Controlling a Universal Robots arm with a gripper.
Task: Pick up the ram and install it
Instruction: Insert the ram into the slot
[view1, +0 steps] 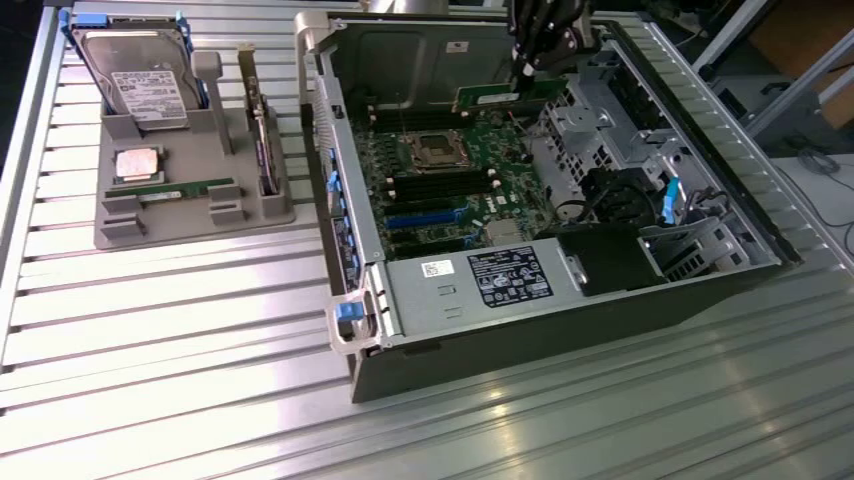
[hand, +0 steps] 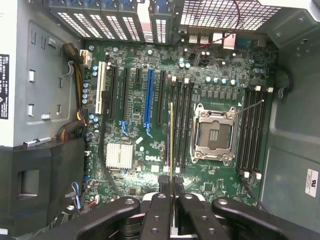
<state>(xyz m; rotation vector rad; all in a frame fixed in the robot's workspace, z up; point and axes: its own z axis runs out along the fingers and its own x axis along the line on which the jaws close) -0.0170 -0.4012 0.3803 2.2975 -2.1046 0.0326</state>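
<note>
My gripper (view1: 534, 70) hangs over the far end of the open computer case (view1: 441, 300), shut on the ram (view1: 497, 97), a long green stick held level above the motherboard (view1: 441, 190). In the wrist view the ram (hand: 171, 145) appears edge-on as a thin line running out from between the black fingers (hand: 159, 200), with the gripper (hand: 171, 189) clamped on it. It hovers over the black memory slots (hand: 181, 125) beside the empty processor socket (hand: 214, 134). A second ram stick (view1: 171, 190) lies in the grey holder.
The grey holder (view1: 134, 232) at the exterior view's left also carries a hard drive (view1: 134, 75), a silver processor (view1: 138, 163) and an upright expansion card (view1: 262, 135). A power supply (view1: 481, 285) fills the case's near end. More memory slots (hand: 252, 130) lie past the socket.
</note>
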